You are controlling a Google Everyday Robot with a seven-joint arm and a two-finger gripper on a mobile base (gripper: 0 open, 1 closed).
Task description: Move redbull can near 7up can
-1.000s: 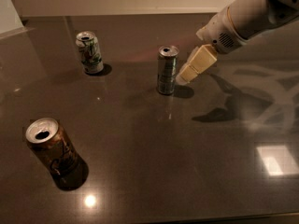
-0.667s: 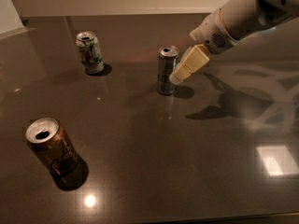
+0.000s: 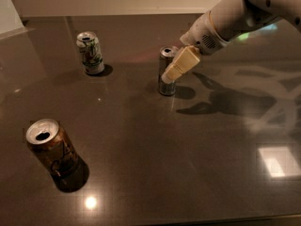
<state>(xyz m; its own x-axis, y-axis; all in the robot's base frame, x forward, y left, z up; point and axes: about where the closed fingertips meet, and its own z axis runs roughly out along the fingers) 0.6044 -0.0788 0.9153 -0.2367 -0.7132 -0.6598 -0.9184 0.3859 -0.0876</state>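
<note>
The redbull can [image 3: 165, 86], slim and silver-grey, stands upright near the table's middle. The 7up can [image 3: 90, 53], white with green markings, stands upright at the back left, well apart from it. My gripper [image 3: 168, 75] reaches in from the upper right on a white arm [image 3: 235, 18]. Its cream tip overlaps the redbull can's upper right side and hides part of the can.
A brown can [image 3: 52, 154] with an open top stands at the front left. The dark glossy table [image 3: 188, 164] reflects lights and the arm's shadow at the right. The table's front edge runs along the bottom of the view.
My gripper has moved left and slightly down, from beside the redbull can's right side to overlapping it. The cans have not moved.
</note>
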